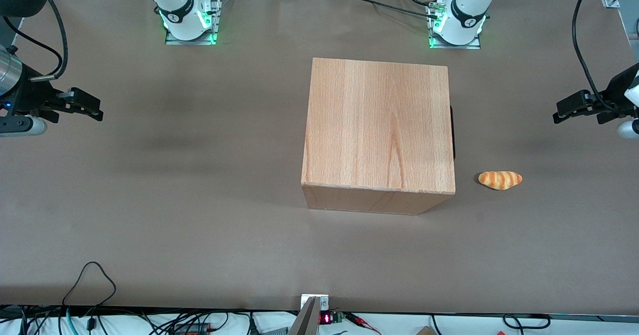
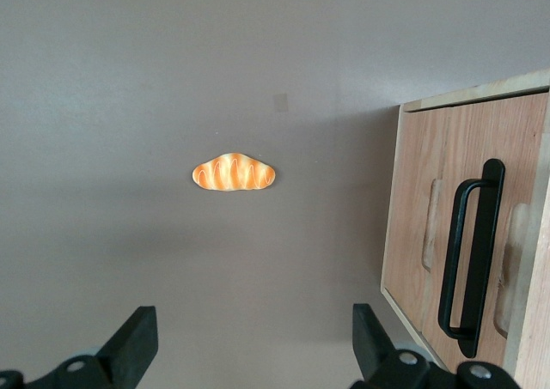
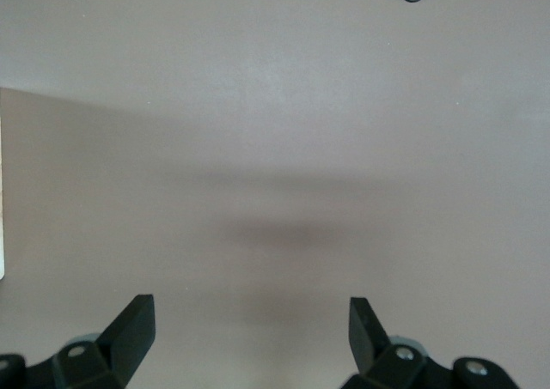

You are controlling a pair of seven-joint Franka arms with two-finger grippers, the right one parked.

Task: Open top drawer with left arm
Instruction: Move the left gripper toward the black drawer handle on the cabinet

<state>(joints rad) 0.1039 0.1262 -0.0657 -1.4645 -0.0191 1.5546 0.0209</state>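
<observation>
The top drawer [image 2: 430, 234] sits shut, its front panel flush in the face of the light-wood box [image 1: 379, 125]. Its long black bar handle [image 2: 471, 243] shows in the left wrist view. In the front view only a dark sliver of the handle [image 1: 453, 130] peeks out at the box's edge toward the working arm's end. My left arm's gripper [image 1: 564, 111] hovers above the table near that end, well apart from the box. It [image 2: 255, 337] is open with nothing between its fingers [image 2: 136, 337].
A small orange-striped bread roll [image 1: 500, 179] lies on the brown table [image 1: 199, 200] between the box and the working arm's end, nearer the front camera than the gripper; the wrist view shows the roll [image 2: 234, 173] too. Cables hang along the table's near edge.
</observation>
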